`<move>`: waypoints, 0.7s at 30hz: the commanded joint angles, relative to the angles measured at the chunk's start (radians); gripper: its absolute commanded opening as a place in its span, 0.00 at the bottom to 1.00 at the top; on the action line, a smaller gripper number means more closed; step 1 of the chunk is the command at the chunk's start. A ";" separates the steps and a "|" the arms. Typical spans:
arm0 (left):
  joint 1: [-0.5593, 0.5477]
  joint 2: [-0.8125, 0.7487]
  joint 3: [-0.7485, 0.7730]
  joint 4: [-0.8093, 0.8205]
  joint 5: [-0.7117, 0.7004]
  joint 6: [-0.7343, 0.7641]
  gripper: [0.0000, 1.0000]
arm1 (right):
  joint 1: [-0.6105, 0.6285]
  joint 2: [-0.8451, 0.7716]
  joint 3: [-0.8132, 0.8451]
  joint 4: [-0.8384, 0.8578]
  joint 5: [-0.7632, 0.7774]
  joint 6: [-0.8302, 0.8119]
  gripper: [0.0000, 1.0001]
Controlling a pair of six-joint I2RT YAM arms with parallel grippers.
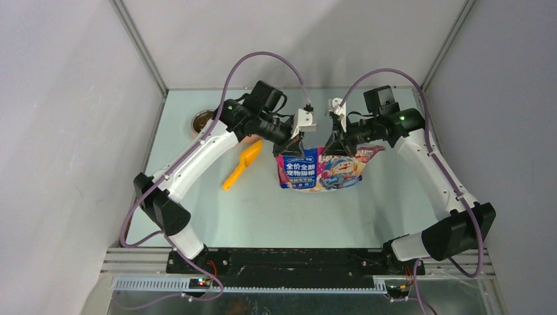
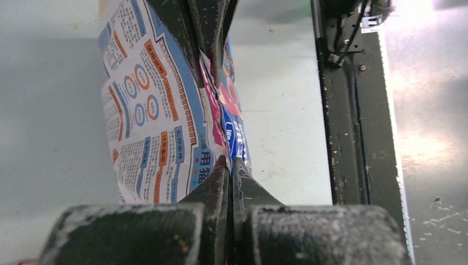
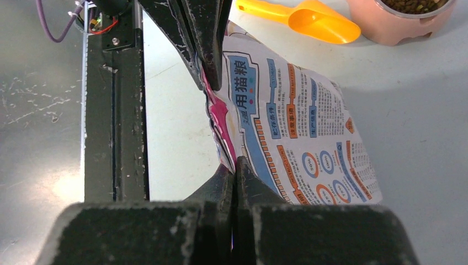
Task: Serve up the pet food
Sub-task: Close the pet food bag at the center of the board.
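The glossy blue, pink and red cat food bag [image 1: 318,169] hangs upright at mid-table, held by its top edge between both grippers. My left gripper [image 1: 293,148] is shut on the bag's top edge near its middle, and my right gripper [image 1: 340,148] close beside it. In the left wrist view my left gripper [image 2: 230,161] pinches the bag's rim, with the printed back [image 2: 154,110] to its left. In the right wrist view my right gripper [image 3: 235,165] pinches the rim beside the printed back [image 3: 298,121]. Brown kibble [image 3: 413,4] lies in the pink feeder bowl [image 3: 397,27].
The orange scoop [image 1: 242,164] lies on the table left of the bag; it also shows in the right wrist view [image 3: 309,16]. A steel bowl [image 1: 202,121] of the feeder sits at the back left, partly hidden by my left arm. The black base rail [image 1: 295,259] runs along the near edge.
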 commanded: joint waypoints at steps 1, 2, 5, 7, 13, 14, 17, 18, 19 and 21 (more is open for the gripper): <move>0.017 0.005 0.055 -0.052 0.200 0.012 0.00 | -0.004 -0.042 0.030 -0.006 -0.123 0.011 0.00; 0.032 0.007 0.066 -0.049 0.248 0.002 0.00 | -0.007 -0.040 0.030 -0.007 -0.126 0.011 0.00; 0.046 0.009 0.073 -0.001 0.251 -0.062 0.00 | -0.009 -0.035 0.030 -0.009 -0.130 0.016 0.00; 0.042 0.007 0.052 0.054 0.197 -0.109 0.20 | -0.009 -0.033 0.030 -0.003 -0.127 0.023 0.00; -0.011 0.058 0.053 0.080 0.058 -0.129 0.48 | -0.009 -0.019 0.030 0.015 -0.134 0.049 0.00; -0.015 0.065 0.059 0.077 0.057 -0.128 0.48 | -0.009 -0.018 0.029 0.015 -0.135 0.051 0.00; -0.038 0.099 0.100 0.046 0.039 -0.115 0.48 | -0.010 -0.019 0.026 0.014 -0.138 0.052 0.00; -0.040 0.103 0.106 0.041 0.035 -0.113 0.45 | -0.010 -0.020 0.023 0.012 -0.139 0.049 0.00; -0.044 0.110 0.112 0.041 0.031 -0.114 0.44 | -0.009 -0.024 0.019 0.012 -0.140 0.047 0.00; -0.046 0.116 0.117 0.045 0.030 -0.121 0.30 | -0.009 -0.026 0.016 0.011 -0.145 0.042 0.00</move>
